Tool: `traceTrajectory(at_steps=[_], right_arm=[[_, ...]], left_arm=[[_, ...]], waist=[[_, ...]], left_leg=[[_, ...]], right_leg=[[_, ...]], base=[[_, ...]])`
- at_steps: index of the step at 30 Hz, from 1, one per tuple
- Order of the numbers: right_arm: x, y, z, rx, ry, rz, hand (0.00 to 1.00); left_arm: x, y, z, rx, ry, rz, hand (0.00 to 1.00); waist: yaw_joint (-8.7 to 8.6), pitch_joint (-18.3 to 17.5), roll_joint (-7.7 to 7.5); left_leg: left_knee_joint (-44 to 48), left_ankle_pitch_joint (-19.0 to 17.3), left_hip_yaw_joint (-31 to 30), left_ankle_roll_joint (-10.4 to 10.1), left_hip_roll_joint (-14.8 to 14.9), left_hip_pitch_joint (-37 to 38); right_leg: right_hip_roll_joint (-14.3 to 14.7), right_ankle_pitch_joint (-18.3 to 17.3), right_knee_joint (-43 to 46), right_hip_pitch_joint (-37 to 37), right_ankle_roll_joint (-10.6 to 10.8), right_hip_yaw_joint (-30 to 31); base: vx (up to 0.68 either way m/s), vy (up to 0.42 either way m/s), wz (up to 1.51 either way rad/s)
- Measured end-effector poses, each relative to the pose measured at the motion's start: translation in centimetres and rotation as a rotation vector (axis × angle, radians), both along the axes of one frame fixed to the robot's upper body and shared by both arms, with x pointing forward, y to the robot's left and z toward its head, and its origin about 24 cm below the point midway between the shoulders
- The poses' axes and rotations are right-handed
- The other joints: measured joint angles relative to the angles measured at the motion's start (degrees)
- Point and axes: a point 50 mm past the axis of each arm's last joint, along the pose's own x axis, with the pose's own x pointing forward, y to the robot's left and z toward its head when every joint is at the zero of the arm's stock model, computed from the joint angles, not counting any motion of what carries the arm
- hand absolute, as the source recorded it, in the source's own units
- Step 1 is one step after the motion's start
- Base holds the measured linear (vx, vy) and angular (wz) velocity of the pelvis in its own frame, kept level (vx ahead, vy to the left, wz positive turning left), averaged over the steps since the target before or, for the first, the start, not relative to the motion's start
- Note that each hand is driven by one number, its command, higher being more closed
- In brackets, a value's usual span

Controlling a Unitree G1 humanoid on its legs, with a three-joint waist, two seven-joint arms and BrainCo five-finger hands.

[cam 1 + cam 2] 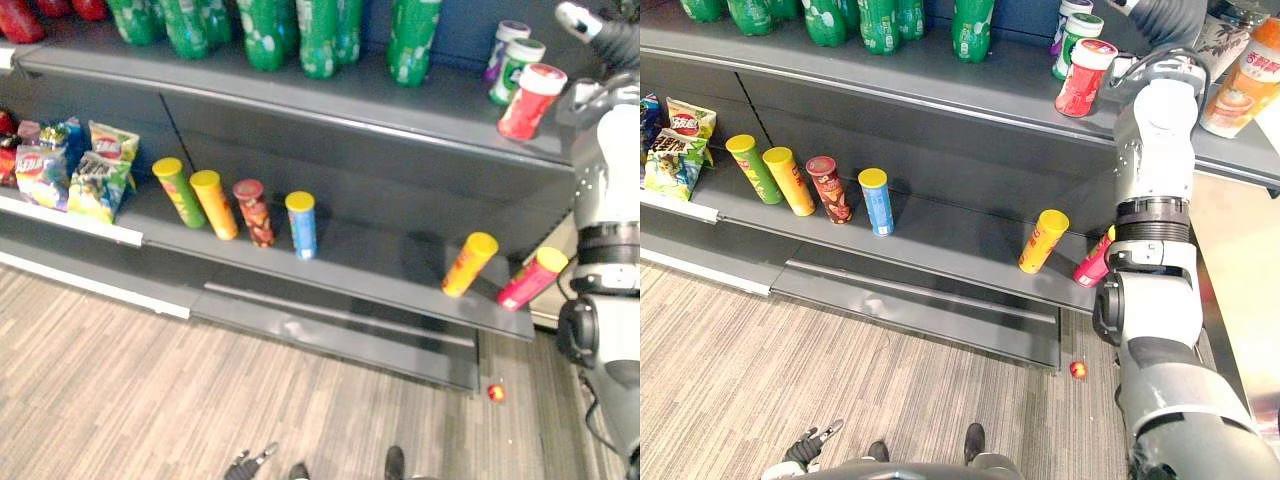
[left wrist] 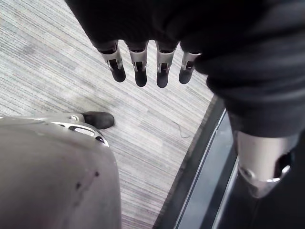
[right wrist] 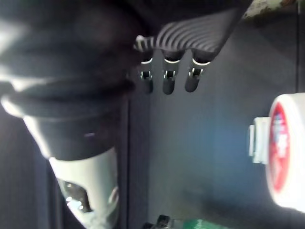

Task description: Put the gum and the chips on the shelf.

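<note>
Left wrist view: left robot hand (image 2: 139, 71) straight-fingered, empty. Yellow chips can (image 1: 468, 263) and pink chips can (image 1: 531, 279) sit on the lower shelf (image 1: 370, 255); red gum jar (image 1: 530, 101) on the upper shelf (image 1: 430, 100), right robot hand (image 3: 167, 81) near it, relaxed, empty

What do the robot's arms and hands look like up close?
The right arm is made of smooth silver-grey shells with a black ribbed ring at one joint. The left robot hand and right robot hand each have slim silver fingers with dark rounded tips, below a dark ribbed cover.
</note>
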Motion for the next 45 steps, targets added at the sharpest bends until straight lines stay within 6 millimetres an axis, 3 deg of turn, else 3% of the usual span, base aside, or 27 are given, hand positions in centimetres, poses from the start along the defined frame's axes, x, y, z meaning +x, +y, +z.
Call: traceTrajectory(at_steps=[3, 7, 10, 15, 21, 27, 31, 33, 36, 40, 45], right_arm=[[-1.7, 0.8, 1.0, -0.039, -0.117, 0.021, 0.00], [-4.1, 2.5, -0.7, -0.070, -0.224, 0.089, 0.00], [-5.7, 5.3, -3.8, -0.070, -0.249, 0.202, 0.00], [-8.0, 10.9, -10.6, -0.019, -0.133, 0.539, 0.00], [-9.9, 14.0, -16.0, 0.007, 0.042, 0.782, 0.00], [-13.5, 16.4, -25.6, 0.106, 0.437, 1.006, 0.00], [-15.7, 16.2, -31.5, 0.154, 0.711, 1.013, 0.00], [-16.9, 15.3, -35.1, 0.145, 0.879, 0.945, 0.00], [-18.3, 13.3, -38.5, 0.100, 1.046, 0.830, 0.00], [-18.8, 10.3, -41.3, 0.071, 1.183, 0.643, 0.00], [-21.5, 5.9, -45.6, 0.093, 1.434, 0.389, 0.00]], left_arm=[[0.0, 0.0, 0.0, 0.001, -0.001, 0.003, 0.00], [-0.1, 0.2, 0.0, 0.006, 0.002, 0.014, 0.00], [-0.3, 0.3, -0.1, 0.012, 0.016, 0.023, 0.00], [-0.7, 0.6, -0.2, 0.037, 0.045, 0.027, 0.00], [-0.9, 0.7, -0.2, 0.044, 0.053, 0.037, 0.00], [-1.0, 0.8, -0.2, 0.047, 0.060, 0.029, 0.00], [-1.1, 0.7, -0.2, 0.049, 0.062, 0.019, 0.00], [-1.3, 0.7, -0.3, 0.044, 0.064, 0.032, 0.00], [-1.5, 0.3, -0.4, 0.034, 0.070, 0.036, 0.00], [-1.7, -0.2, -0.5, 0.022, 0.075, 0.032, 0.00], [-1.7, -0.6, -0.6, 0.011, 0.074, 0.029, 0.00]], waist=[[-0.02, -0.1, -0.14], [-0.17, -0.7, -1.06], [-0.74, -1.3, -1.64], [-1.32, -1.6, -2.15], [-1.32, -1.9, -2.46], [-1.63, -1.9, -2.37], [-1.62, -1.9, -1.94], [-1.70, -2.1, -1.63], [-1.73, -2.6, -0.62], [-1.80, -2.8, 0.71], [-1.66, -3.0, 2.03]], left_leg=[[0.0, 0.0, 0.0, 0.0, 0.1, 0.0], [0.0, 0.0, 0.1, 0.0, 0.2, 0.0], [0.0, 0.0, 0.4, 0.0, 0.3, 0.1], [0.0, 0.0, 1.1, 0.0, 0.3, 0.4], [0.0, -0.2, 2.7, -0.3, 0.4, 0.8], [0.0, -0.3, 3.1, -0.3, 0.4, 1.0], [0.0, -0.3, 3.1, -0.4, 0.4, 1.0], [0.0, -0.6, 3.1, -0.8, 0.4, 1.0], [0.0, -0.7, 3.1, -0.9, 0.4, 1.0], [0.0, -0.8, 3.3, -0.9, 0.5, 1.1], [0.0, -0.8, 3.3, -1.0, 0.5, 1.0]], right_leg=[[0.1, 0.0, 0.0, 0.0, 0.0, 0.0], [0.2, 0.0, 0.0, 0.0, 0.0, 0.0], [0.2, 0.0, 0.0, 0.0, 0.0, 0.1], [0.3, 0.0, 0.0, 0.1, 0.0, 0.5], [0.5, 0.0, 0.5, -0.8, 0.0, 2.1], [0.5, -0.1, 0.9, -0.9, 0.0, 2.6], [0.5, -0.5, 0.9, -0.8, 0.1, 2.5], [0.5, -0.5, 0.9, -0.8, 0.0, 2.4], [0.5, -0.6, 0.9, -0.8, 0.0, 2.5], [0.6, -0.6, 1.0, -0.9, -0.1, 2.6], [0.6, -0.7, 1.0, -0.9, -0.2, 2.6]], base=[[0.00, 0.000, 0.00], [0.00, 0.000, 0.00], [0.00, 0.000, 0.00], [0.00, 0.000, -0.04], [-0.01, -0.003, -0.15], [-0.01, -0.003, -0.04], [0.00, 0.000, 0.00], [0.00, 0.000, 0.00], [0.00, 0.000, 0.00], [0.00, 0.000, 0.00], [0.00, 0.000, 0.00]])
